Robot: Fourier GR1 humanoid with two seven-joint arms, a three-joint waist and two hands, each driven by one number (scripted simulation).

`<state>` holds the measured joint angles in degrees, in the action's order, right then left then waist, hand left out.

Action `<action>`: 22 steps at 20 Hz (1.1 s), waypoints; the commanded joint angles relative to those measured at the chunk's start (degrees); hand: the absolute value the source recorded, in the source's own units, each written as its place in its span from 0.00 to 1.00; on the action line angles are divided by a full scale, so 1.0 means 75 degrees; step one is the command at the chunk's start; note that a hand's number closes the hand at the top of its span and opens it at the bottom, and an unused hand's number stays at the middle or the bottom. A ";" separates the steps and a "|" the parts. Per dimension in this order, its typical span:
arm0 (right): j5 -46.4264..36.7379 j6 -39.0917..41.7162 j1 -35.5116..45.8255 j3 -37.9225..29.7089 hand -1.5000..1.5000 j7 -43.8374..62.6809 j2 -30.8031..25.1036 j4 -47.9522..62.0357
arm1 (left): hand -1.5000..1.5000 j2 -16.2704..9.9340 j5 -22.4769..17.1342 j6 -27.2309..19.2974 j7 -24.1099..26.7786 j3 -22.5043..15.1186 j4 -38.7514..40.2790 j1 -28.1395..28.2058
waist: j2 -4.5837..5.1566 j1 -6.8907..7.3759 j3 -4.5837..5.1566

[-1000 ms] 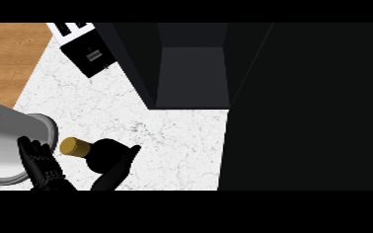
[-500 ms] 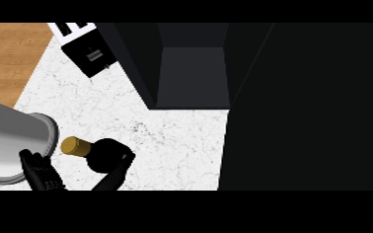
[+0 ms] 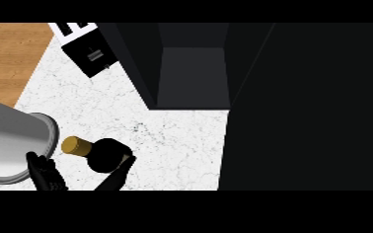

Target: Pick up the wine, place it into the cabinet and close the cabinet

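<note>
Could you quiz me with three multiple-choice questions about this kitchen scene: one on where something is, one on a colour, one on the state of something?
1. Where is the wine bottle?
A. inside the cabinet
B. on the white counter, lower left
C. on the wooden surface

2. What colour is the bottle's cap?
A. gold
B. red
C. blue

3. What state is the cabinet in?
A. shut
B. open
C. lying on its side

Answers:
1 B: it stands on the counter between the robot hand's fingers and thumb.
2 A: the cap shows gold.
3 B: its dark inside is visible.
</note>
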<state>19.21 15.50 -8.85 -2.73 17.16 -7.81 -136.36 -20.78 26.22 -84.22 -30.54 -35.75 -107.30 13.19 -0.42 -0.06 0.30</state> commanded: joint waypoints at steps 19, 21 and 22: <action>0.0356 0.0041 -0.0195 0.0146 0.00 0.0003 0.0099 -0.0450 | 0.00 0.0297 -0.2489 -0.0077 0.1672 -0.0078 0.1308 -0.1040 | 0.0014 -0.0056 0.0038; 0.0509 0.0125 -0.0499 0.0045 0.00 -0.0027 0.0075 -0.0708 | 0.00 0.0256 -0.2711 0.0112 0.1822 0.0078 0.1297 -0.0986 | -0.0006 -0.0103 0.0034; 0.0170 -0.0001 -0.0368 0.0266 0.00 -0.0055 0.0219 -0.0546 | 0.00 0.0285 -0.2821 0.0256 0.2022 -0.0089 0.0949 -0.0790 | -0.0003 0.0000 0.0033</action>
<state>19.57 16.19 -9.88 -1.34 15.60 -6.90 -135.98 -18.96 7.73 -83.60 -18.35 -36.17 -98.65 5.89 -0.37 -0.49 0.54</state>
